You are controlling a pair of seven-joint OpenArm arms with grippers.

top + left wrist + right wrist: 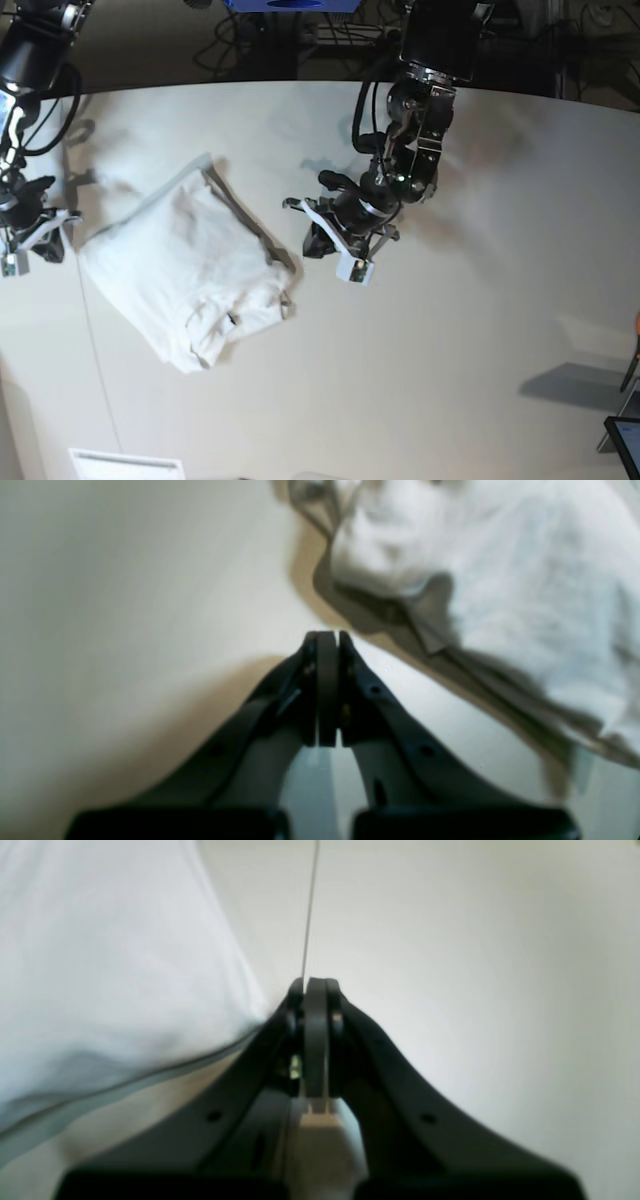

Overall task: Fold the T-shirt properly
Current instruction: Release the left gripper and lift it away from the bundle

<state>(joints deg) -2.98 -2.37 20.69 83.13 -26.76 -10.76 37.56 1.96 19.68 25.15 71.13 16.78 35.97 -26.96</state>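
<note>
The white T-shirt (190,265) lies crumpled and partly folded on the left half of the off-white table (480,330), with its collar (225,320) toward the front edge. My left gripper (310,230) hovers just right of the shirt, shut and holding nothing. In the left wrist view the left gripper (327,636) is over bare table, with the T-shirt (500,580) ahead and to its right. My right gripper (38,238) is at the shirt's left corner, also shut. The right wrist view shows the right gripper (315,984) empty, with the T-shirt (100,965) and its hem just to its left.
A thin seam (310,905) runs across the tabletop ahead of the right gripper. A white flat object (125,465) lies at the table's front left. Dark cables and equipment sit beyond the far edge (300,40). A dark screen corner (625,440) shows at the front right.
</note>
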